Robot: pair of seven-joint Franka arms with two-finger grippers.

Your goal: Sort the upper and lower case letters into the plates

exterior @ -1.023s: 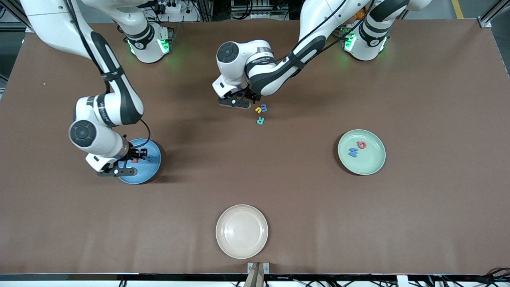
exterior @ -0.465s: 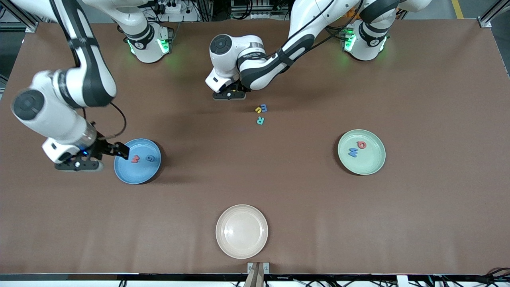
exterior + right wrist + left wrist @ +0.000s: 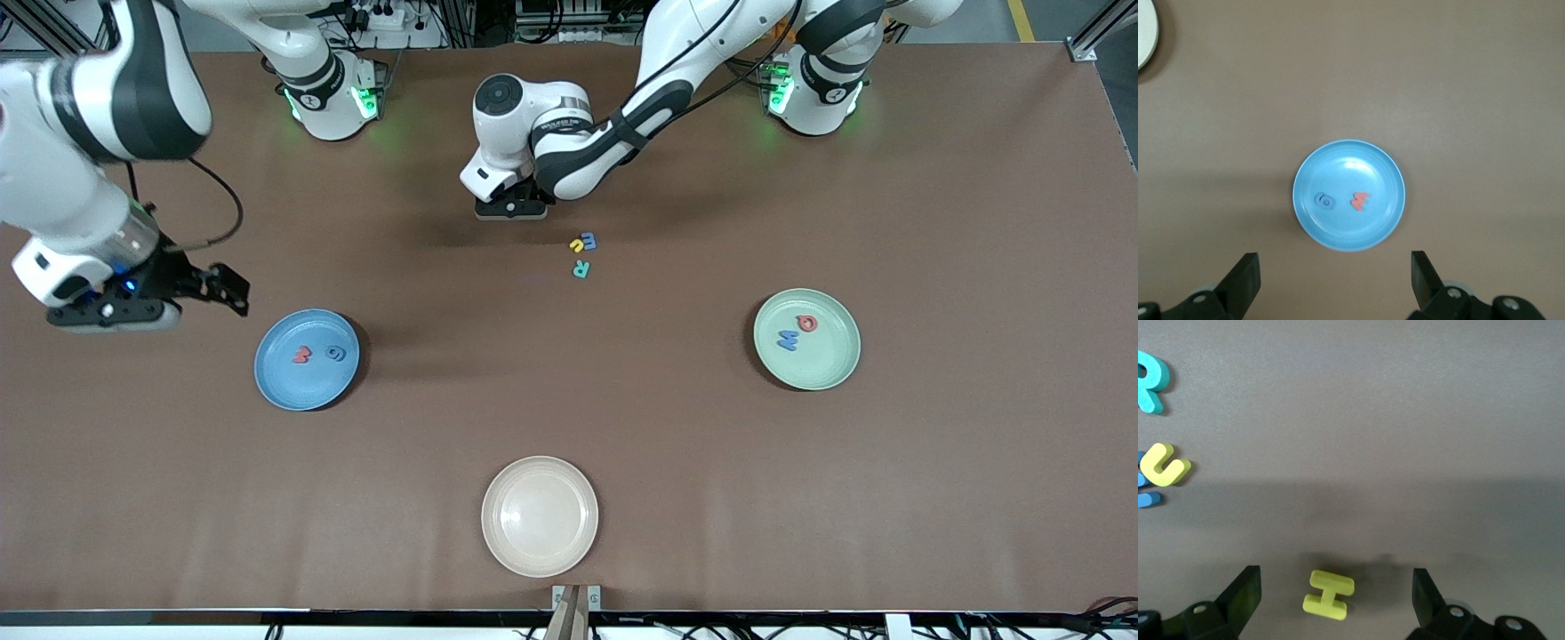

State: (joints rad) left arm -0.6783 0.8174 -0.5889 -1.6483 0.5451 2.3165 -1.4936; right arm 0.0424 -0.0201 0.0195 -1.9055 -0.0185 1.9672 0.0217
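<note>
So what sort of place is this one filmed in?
Probably a robotics lab bench: two bolted-down arms, with the left gripper and right gripper open over a brown table, cables along its edge, and toy letters staged with plates.

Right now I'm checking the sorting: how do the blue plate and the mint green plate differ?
The blue plate lies toward the right arm's end of the table; the mint green plate lies toward the left arm's end. The blue plate holds a red letter and a blue letter that blends in; on the mint green plate the red letter and blue letter both stand out. Both are round, equal in size, each holding two letters.
</note>
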